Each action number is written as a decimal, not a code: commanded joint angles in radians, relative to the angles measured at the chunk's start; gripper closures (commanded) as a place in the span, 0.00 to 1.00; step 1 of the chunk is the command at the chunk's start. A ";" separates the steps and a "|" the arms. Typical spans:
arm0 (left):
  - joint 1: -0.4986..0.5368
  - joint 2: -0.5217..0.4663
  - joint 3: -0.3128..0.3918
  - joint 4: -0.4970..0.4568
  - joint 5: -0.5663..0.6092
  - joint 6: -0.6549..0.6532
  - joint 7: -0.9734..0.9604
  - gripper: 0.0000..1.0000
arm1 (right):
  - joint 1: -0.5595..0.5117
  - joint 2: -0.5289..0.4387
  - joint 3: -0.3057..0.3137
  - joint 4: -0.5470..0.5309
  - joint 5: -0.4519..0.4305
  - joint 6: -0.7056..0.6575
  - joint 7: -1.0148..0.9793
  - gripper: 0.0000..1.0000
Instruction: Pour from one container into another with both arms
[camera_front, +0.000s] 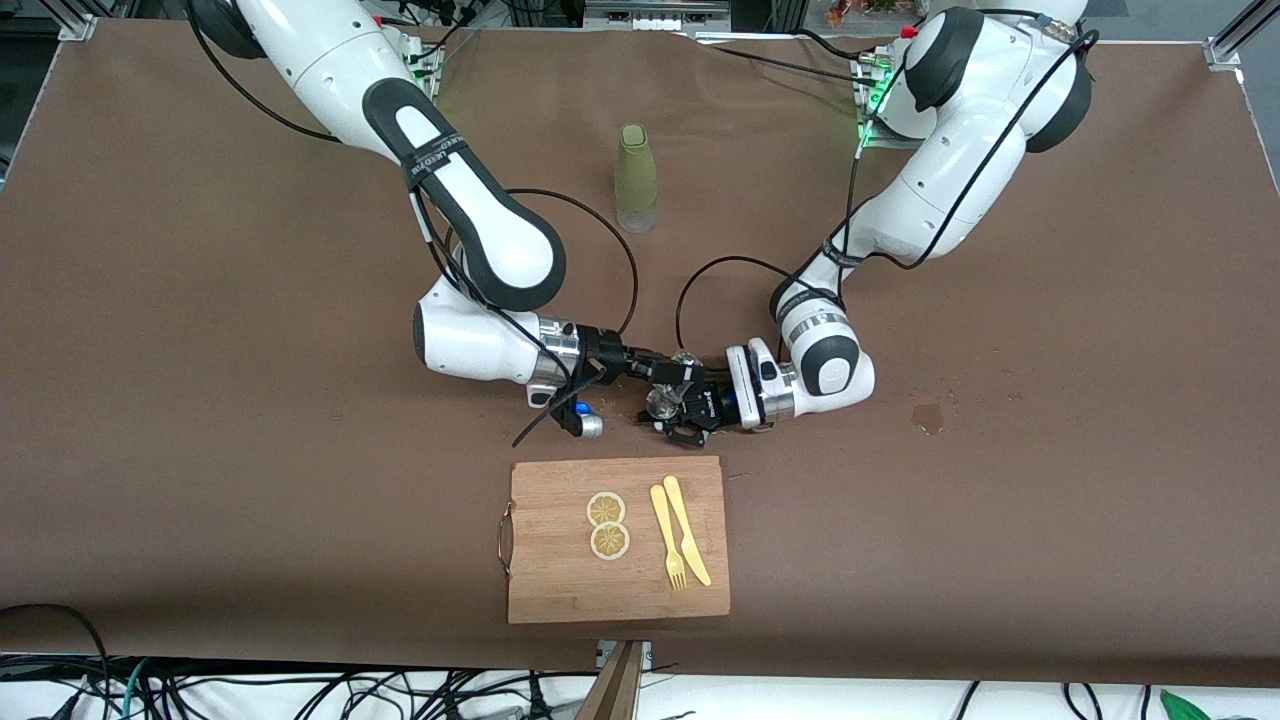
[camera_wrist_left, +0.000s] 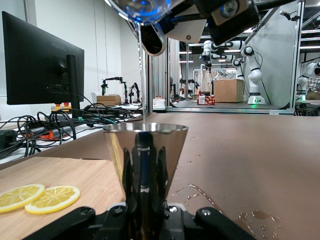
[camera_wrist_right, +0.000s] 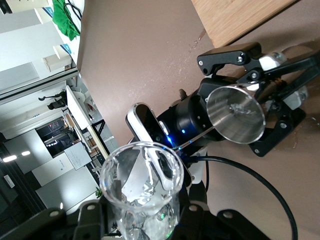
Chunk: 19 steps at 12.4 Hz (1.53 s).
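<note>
My left gripper (camera_front: 668, 412) is shut on the narrow waist of the silver jigger (camera_front: 660, 402), holding it upright just above the table, beside the board's edge that is farther from the front camera. In the left wrist view its fingers (camera_wrist_left: 145, 165) clamp the jigger (camera_wrist_left: 117, 145). My right gripper (camera_front: 678, 372) is shut on the tiny clear glass cup (camera_front: 684, 358), tipped over the jigger's mouth. A thin clear stream (camera_wrist_left: 145, 80) falls from the cup (camera_wrist_left: 145, 7) into the jigger. The right wrist view shows the cup (camera_wrist_right: 140, 180) in my right gripper (camera_wrist_right: 142, 220), with the jigger (camera_wrist_right: 236, 114) below.
A tall olive-green bottle (camera_front: 636, 178) stands mid-table, nearer the arms' bases. The wooden cutting board (camera_front: 560, 585) carries two lemon slices (camera_front: 607, 525) and a yellow fork and knife (camera_front: 680, 545). A wet patch (camera_front: 930, 415) lies toward the left arm's end; spilled drops (camera_wrist_left: 255, 215) lie near the jigger.
</note>
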 joint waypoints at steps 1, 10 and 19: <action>-0.002 0.014 -0.003 0.021 -0.044 -0.010 0.037 1.00 | -0.001 0.004 -0.001 0.014 0.025 -0.006 0.001 0.80; 0.002 0.014 0.000 0.021 -0.042 -0.013 0.036 1.00 | 0.000 -0.044 -0.024 -0.001 -0.324 -0.011 -0.030 0.80; 0.085 -0.052 0.017 0.001 -0.026 -0.050 -0.018 1.00 | -0.122 -0.252 -0.024 -0.298 -0.848 -0.014 -0.273 0.80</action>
